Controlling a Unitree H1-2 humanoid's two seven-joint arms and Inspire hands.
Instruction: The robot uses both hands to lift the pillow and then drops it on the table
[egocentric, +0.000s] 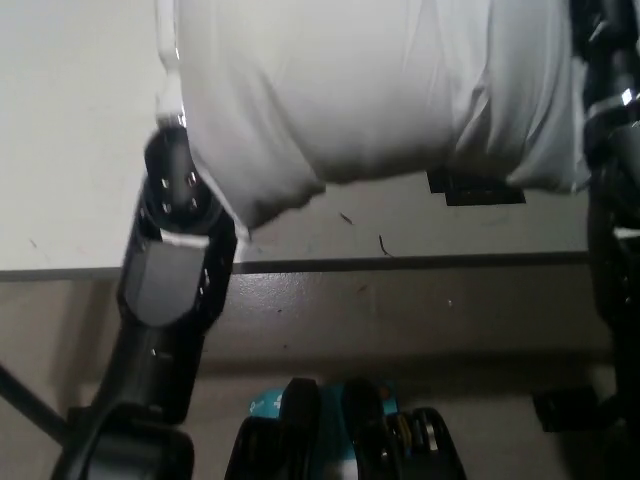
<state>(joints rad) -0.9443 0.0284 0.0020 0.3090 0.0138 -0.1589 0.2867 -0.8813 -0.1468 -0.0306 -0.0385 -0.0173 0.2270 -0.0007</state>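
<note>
The white pillow (370, 90) hangs in the air above the table (80, 150) and fills the top of the head view. Its lower corners sag free of the tabletop. My left arm rises at the picture's left. Only a white sliver of my left hand (166, 50) shows, pressed against the pillow's left side. At the right edge my black right hand (602, 35) presses the pillow's other side, mostly hidden behind the fabric. The pillow is clamped between the two hands.
A black patch (475, 188) lies on the table under the pillow's right part. The table's front edge (400, 264) runs across the middle of the view, with floor below. A small dark object (568, 408) sits on the floor at lower right.
</note>
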